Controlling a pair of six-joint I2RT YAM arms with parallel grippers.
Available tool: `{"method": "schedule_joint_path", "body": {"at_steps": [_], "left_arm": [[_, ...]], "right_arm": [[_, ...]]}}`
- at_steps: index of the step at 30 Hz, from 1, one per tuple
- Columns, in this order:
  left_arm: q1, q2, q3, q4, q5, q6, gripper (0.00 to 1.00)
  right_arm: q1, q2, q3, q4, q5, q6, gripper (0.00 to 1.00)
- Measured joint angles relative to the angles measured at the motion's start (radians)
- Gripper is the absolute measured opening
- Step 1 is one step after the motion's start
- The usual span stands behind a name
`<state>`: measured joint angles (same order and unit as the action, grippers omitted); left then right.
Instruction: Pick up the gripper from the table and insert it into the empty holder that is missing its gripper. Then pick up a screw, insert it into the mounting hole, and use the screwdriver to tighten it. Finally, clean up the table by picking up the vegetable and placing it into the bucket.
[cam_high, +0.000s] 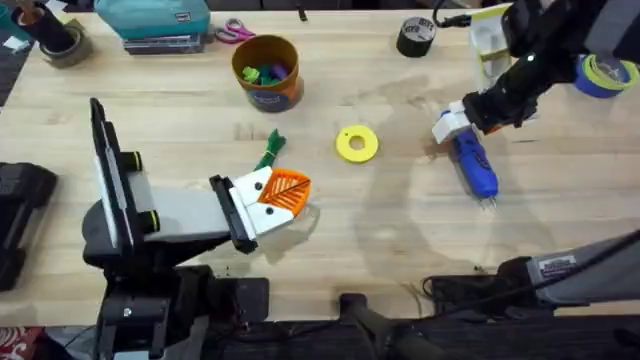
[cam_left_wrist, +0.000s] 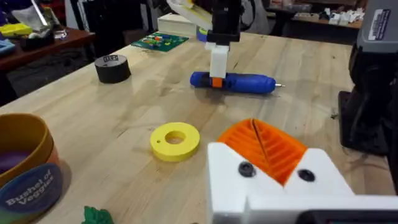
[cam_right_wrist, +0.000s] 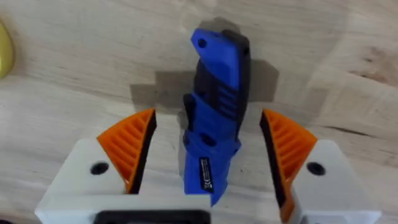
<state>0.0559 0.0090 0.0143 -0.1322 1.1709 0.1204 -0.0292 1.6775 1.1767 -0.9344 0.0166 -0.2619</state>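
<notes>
We see the right gripper (cam_right_wrist: 205, 155) spread wide, straddling the screwdriver (cam_high: 476, 166) lying flat on the tabletop toward its right edge; our left gripper (cam_high: 283, 195) has its orange pads pressed together.

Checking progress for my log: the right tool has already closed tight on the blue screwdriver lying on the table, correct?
Not quite. The right tool is open: the right wrist view shows its orange pads standing apart on either side of the blue screwdriver, with gaps between. The screwdriver does lie on the table.
</notes>
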Motion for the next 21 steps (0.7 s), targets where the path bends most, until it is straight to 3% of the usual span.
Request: {"method": "schedule_joint_path", "body": {"at_steps": [7,21], "left_arm": [[0.0,0.0,0.0,0.0,0.0,0.0,0.004],[0.0,0.0,0.0,0.0,0.0,0.0,0.004]], "right_arm": [[0.0,0.059,-0.002,0.008,-0.001,-0.006,0.996],[0.0,0.064,-0.003,0.044,0.02,0.012,0.996]]}}
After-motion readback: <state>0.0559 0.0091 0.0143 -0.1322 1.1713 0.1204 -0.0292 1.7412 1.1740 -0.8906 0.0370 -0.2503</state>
